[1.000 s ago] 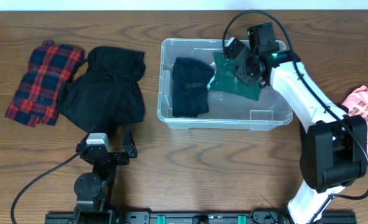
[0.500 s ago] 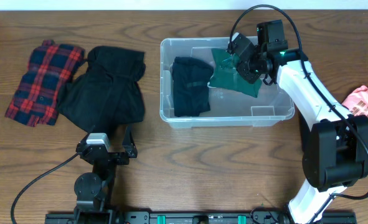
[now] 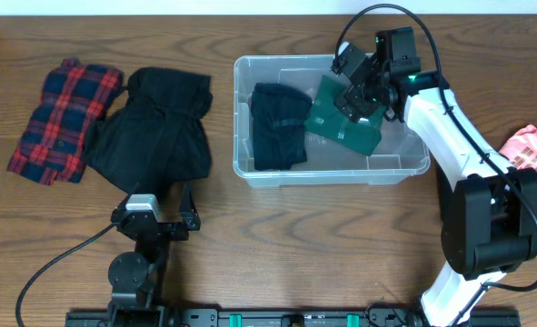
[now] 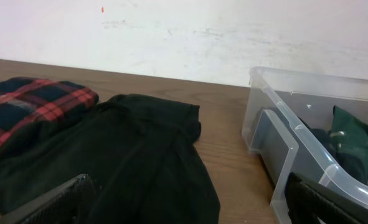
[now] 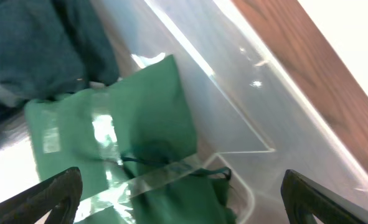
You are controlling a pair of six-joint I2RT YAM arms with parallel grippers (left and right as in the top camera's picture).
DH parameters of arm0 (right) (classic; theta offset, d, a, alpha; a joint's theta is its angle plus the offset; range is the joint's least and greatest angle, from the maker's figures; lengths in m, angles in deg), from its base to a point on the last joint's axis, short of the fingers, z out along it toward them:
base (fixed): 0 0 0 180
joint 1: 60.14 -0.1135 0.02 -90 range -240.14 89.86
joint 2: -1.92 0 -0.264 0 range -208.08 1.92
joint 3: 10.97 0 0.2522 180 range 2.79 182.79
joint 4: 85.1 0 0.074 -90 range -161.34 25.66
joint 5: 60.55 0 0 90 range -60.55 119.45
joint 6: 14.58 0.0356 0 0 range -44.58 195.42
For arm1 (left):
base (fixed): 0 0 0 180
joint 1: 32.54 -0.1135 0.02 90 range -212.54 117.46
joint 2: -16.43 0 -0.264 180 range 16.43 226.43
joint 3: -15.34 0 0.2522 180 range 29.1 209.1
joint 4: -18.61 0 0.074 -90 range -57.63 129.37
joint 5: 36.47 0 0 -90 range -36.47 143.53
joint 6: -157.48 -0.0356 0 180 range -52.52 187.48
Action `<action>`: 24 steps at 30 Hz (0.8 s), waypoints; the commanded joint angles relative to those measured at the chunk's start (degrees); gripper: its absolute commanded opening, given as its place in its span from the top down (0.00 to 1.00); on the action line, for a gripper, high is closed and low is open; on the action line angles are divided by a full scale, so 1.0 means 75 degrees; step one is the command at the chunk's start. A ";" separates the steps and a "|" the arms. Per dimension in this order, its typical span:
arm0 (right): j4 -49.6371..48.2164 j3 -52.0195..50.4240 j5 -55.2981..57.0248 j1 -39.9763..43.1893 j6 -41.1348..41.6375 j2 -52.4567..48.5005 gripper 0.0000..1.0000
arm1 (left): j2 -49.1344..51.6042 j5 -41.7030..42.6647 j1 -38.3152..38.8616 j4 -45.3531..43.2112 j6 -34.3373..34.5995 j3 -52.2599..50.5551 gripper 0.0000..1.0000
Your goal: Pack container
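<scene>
A wooden table [image 4: 224,134] meets a white wall [image 4: 190,37]. A red plaid cloth [image 4: 34,106] lies at left, touching a black garment [image 4: 140,162] in the middle. At right stands the clear container [image 4: 283,115], with a green cloth [image 4: 358,134] inside. The left gripper [image 4: 190,199] shows its fingers [image 4: 59,202] spread wide at the bottom corners.

A red plaid shirt [image 3: 64,121] lies on the counter [image 3: 277,236], touching a black garment [image 3: 154,127]; a pink cloth [image 3: 533,150] lies at the right edge.

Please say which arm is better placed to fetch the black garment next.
Likely left: the left gripper sits open beside the black garment; the right gripper hangs open over the green cloth inside the container.
</scene>
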 commanded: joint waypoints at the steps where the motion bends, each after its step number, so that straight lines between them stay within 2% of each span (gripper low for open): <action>1: -0.0026 0.0029 0.0431 0.0003 -0.0003 0.0242 0.01 | -0.0047 -0.0117 0.0038 0.0271 0.0015 -0.0128 0.02; 3: 0.0143 0.0029 0.0455 -0.0070 -0.0003 0.0431 0.03 | -0.0047 -0.0117 0.0038 0.0271 0.0015 -0.0128 0.02; 5: 0.0446 0.0029 0.0458 -0.0169 0.0102 0.0650 0.12 | -0.0047 -0.0117 0.0038 0.0271 0.0015 -0.0128 0.02; 8: 0.1003 0.0029 0.0458 -0.0318 0.0501 0.0927 0.45 | -0.0047 -0.0119 0.0038 0.0271 0.0015 -0.0128 0.02; 11: 0.1641 0.0029 0.0449 -0.0414 0.1469 0.1049 0.91 | -0.0047 -0.0117 0.0038 0.0271 0.0015 -0.0128 0.02; 12: 0.1807 0.0029 0.0449 -0.0428 0.1932 0.1049 0.99 | -0.0047 -0.0117 0.0038 0.0271 0.0015 -0.0128 0.02; 14: 0.2197 0.0023 0.0449 -0.0455 0.3016 0.0994 0.99 | -0.0047 -0.0117 0.0038 0.0271 0.0015 -0.0128 0.02; 18: 0.2597 0.0006 0.0449 -0.0455 0.4100 0.0941 0.99 | -0.0047 -0.0117 0.0038 0.0271 0.0015 -0.0128 0.02; 24: 0.2684 -0.0003 0.0449 -0.0455 0.5021 0.0836 0.99 | -0.0047 -0.0117 0.0038 0.0271 0.0015 -0.0128 0.02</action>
